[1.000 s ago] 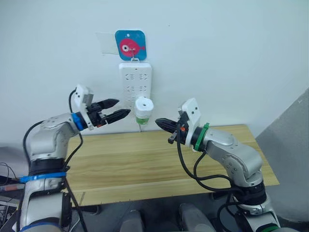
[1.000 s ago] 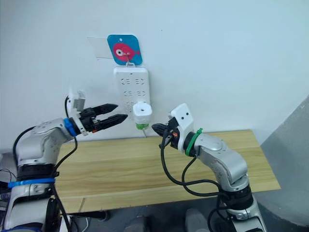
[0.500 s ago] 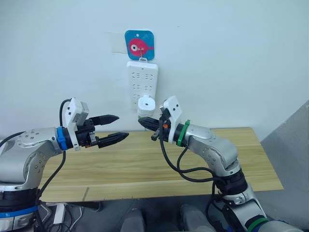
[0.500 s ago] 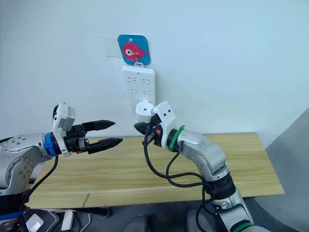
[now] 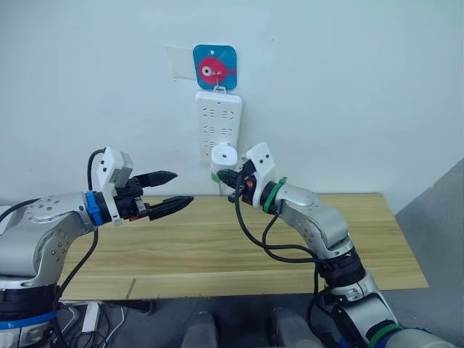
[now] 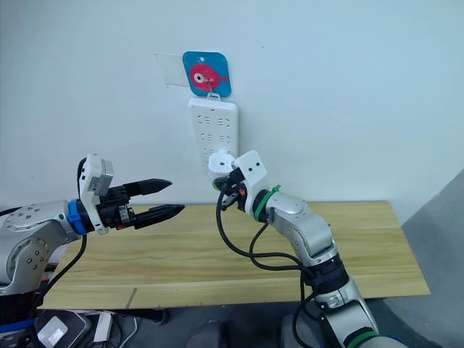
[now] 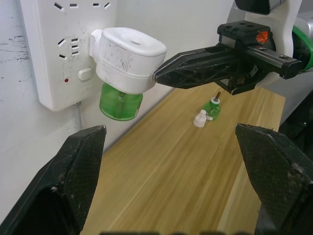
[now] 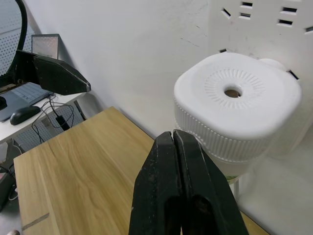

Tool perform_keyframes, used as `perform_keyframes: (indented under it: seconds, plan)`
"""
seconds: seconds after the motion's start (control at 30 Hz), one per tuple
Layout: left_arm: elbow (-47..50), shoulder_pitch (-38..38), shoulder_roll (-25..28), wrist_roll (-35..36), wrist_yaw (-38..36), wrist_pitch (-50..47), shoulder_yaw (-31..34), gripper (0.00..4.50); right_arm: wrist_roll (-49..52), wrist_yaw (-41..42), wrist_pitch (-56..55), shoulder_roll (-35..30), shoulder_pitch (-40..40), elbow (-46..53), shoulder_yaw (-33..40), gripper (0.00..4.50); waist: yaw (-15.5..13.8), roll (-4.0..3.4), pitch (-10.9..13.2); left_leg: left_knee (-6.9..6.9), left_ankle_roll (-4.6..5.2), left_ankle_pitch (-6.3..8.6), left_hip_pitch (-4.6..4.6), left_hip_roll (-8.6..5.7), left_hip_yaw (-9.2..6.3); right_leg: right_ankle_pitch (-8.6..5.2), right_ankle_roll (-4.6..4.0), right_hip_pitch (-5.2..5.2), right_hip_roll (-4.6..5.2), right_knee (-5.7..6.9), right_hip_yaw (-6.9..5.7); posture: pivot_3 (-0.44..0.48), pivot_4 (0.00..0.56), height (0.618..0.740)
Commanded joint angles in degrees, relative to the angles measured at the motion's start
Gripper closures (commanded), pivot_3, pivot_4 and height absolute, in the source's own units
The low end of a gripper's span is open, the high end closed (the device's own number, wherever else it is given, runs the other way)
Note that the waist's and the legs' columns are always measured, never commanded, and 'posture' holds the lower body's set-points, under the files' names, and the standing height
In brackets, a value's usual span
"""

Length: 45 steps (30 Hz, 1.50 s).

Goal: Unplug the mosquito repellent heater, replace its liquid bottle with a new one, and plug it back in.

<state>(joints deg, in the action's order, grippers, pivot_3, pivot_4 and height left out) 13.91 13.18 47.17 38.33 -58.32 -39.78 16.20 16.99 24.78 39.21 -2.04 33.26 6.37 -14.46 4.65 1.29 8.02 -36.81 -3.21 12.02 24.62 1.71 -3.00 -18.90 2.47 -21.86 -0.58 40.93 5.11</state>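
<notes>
Your small white rounded plastic mosquito repellent heater (image 7: 129, 58) is plugged into the lower part of the long white multi-socket power strip (image 5: 218, 123) that hangs on the pale wall under a blue square hook plate with a pink fish (image 5: 215, 67). Its top face carries a ring of fine ribs around one round vent hole, its side wall is ribbed, and you can see grey scuff marks on the shell. A translucent green liquid bottle (image 7: 120, 101) hangs screwed in beneath it.

Your right gripper (image 7: 157, 76) has its two black fingers pressed together, with the tip touching the heater's side, just beside the ribbed wall. Your left gripper (image 5: 172, 190) hovers well apart to the left over the light wooden table (image 5: 377, 239), fingers spread wide and holding nothing.

On the table, you have a small green bottle with a brown wick (image 7: 213, 107) standing just beside a white cap (image 7: 200, 118).
</notes>
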Motion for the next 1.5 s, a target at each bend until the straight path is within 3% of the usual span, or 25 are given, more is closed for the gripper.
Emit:
perform_keyframes:
  seconds: [0.03,0.47,1.2,1.5]
  plan:
    - [0.9,0.8,0.8,1.0,-0.2,0.6,1.0,0.00,-0.1,0.1,-1.2,-0.3,1.1,1.2,1.1,4.47,0.0,0.00,0.0,0.00,0.00,0.00,0.00,0.00,0.00,0.00,0.00,0.00,0.00,0.00,-0.01,0.009,0.104,0.740]
    - [0.4,1.4,0.8,0.6,-0.1,0.9,0.5,0.00,-0.4,0.6,-0.6,-1.4,0.6,1.5,-0.2,4.47,0.1,-0.01,0.0,0.00,0.00,0.00,0.00,0.00,0.02,0.00,0.00,0.00,-0.01,0.00,-0.01,0.008,0.107,0.740]
    - [-0.6,1.5,0.4,-0.2,-0.2,2.0,-0.2,0.00,-1.0,-6.7,-0.7,2.5,2.3,-1.4,4.9,4.47,0.0,-0.02,0.0,-0.06,-0.02,-0.03,-0.16,0.03,0.11,0.05,-0.09,0.14,-0.07,0.07,-0.03,-0.004,0.108,0.740]
    - [-2.4,0.9,1.3,-1.1,-1.1,3.2,-0.1,0.00,3.9,1.5,3.7,-1.2,-0.1,6.7,1.5,4.47,0.1,-0.02,0.0,-0.03,-0.07,-0.06,-0.24,0.04,0.15,0.06,-0.10,0.21,-0.09,0.04,0.02,0.003,0.106,0.740]
